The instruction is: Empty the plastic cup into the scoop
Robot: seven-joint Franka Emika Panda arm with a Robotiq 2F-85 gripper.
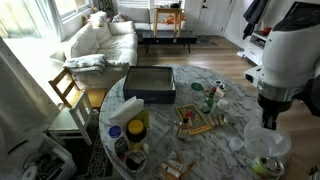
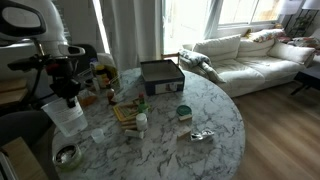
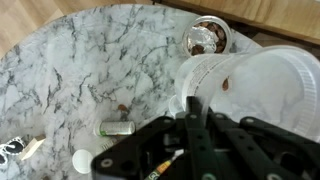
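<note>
A dark rectangular box (image 1: pixel 150 83) sits on a round marble table (image 1: pixel 215 150). Near the box stand a green bottle (image 1: pixel 210 98) and a yellow-capped jar (image 1: pixel 137 127). A wooden chair (image 1: pixel 68 90) stands off the table, beside the box. Well beyond the box are a white sofa (image 1: pixel 100 40) and a low dark coffee table (image 1: pixel 165 38). In an exterior view, a small green-lidded jar (image 2: pixel 184 112) sits near the box.

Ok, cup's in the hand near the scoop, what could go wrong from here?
1. The plastic cup pinched in the hand looks wider than the scoop, so the contents may miss it and land on the table.
2. The scoop sits close to the table edge, so a bump from the cup could push it off.
</note>
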